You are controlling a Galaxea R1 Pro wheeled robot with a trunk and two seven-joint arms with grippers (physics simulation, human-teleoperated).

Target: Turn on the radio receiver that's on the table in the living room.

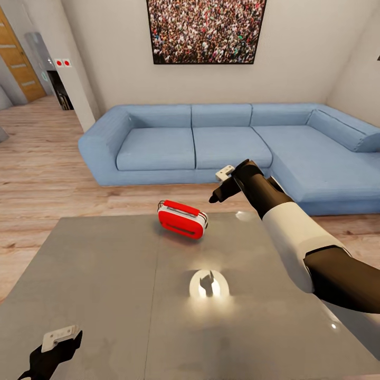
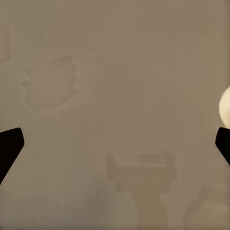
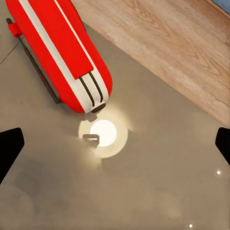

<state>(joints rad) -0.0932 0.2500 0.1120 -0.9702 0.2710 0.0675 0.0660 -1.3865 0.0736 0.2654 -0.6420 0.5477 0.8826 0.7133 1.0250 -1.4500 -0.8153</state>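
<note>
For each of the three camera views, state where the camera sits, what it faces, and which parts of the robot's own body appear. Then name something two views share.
Head view: on the robot's head, looking forward and down over the table toward the sofa; right gripper and left gripper show.
Left wrist view: near the left gripper, facing bare tabletop; dark fingertips at the edges.
Right wrist view: near the right gripper, facing the radio receiver; fingertips show.
Shared: head and right wrist views both show the radio receiver.

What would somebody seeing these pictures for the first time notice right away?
The bright red radio receiver stands out first, sitting near the far edge of the glossy grey table, with the right gripper hovering above and to the right of it, apart from it. Behind stretch a blue L-shaped sofa and a framed crowd picture on the wall. A bright round light reflection glares mid-table.
</note>
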